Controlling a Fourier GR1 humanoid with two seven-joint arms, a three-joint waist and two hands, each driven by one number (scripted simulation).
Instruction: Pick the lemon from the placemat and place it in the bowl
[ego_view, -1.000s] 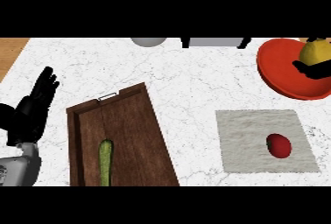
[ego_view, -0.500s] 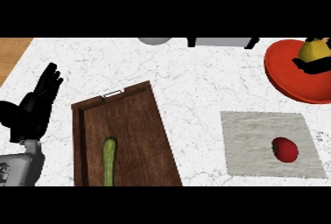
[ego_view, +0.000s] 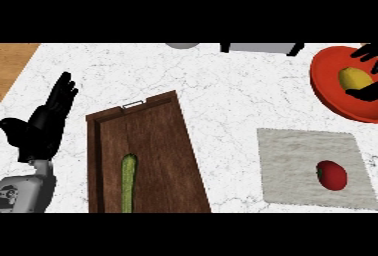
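The yellow lemon (ego_view: 354, 77) is over the inside of the red bowl (ego_view: 328, 90) at the right edge. My right hand (ego_view: 365, 52) is only partly in view; its dark fingers lie above the lemon and its thumb below, opened clear of it. The grey placemat (ego_view: 291, 170) lies at the lower right with a red tomato (ego_view: 332, 175) on it. My left hand (ego_view: 44, 122) rests open at the far left, fingers up, holding nothing.
A dark wooden cutting board (ego_view: 148, 155) lies left of centre with a long green cucumber (ego_view: 128, 182) on it. Grey objects (ego_view: 258, 47) sit along the counter's far edge. A wooden floor strip (ego_view: 15, 60) shows beyond the counter's left edge.
The lemon and my right hand now sit lower over the bowl. The whole scene has slid slightly right in the view. My left hand has kept its pose.
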